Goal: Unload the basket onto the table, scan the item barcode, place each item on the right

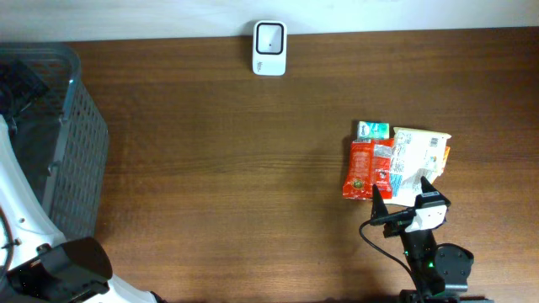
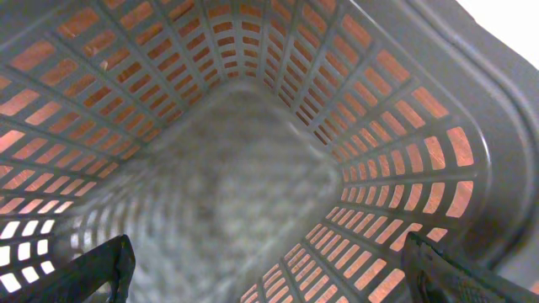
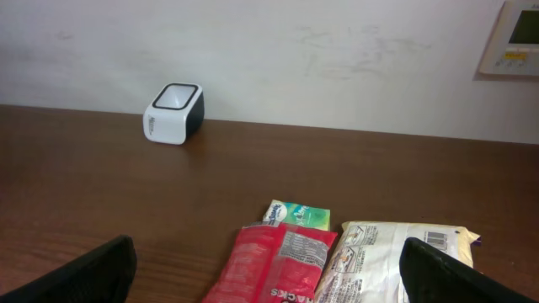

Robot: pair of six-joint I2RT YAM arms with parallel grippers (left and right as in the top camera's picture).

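Three items lie together at the right of the table: a red snack packet [image 1: 360,168] [image 3: 269,261], a small green tissue pack [image 1: 372,130] [image 3: 299,214] and a white and yellow packet [image 1: 417,156] [image 3: 383,252] with a barcode at its far corner. A white scanner [image 1: 269,48] [image 3: 173,113] stands at the table's far edge. My right gripper [image 1: 402,190] [image 3: 269,284] is open just in front of the items, holding nothing. My left gripper [image 2: 269,282] is open and empty, looking down into the grey basket [image 2: 404,126].
The grey mesh basket [image 1: 80,143] stands at the table's left edge, with the left arm reaching up beside it. A wall panel [image 3: 514,38] hangs on the wall behind the table. Bare brown wood lies between scanner and items.
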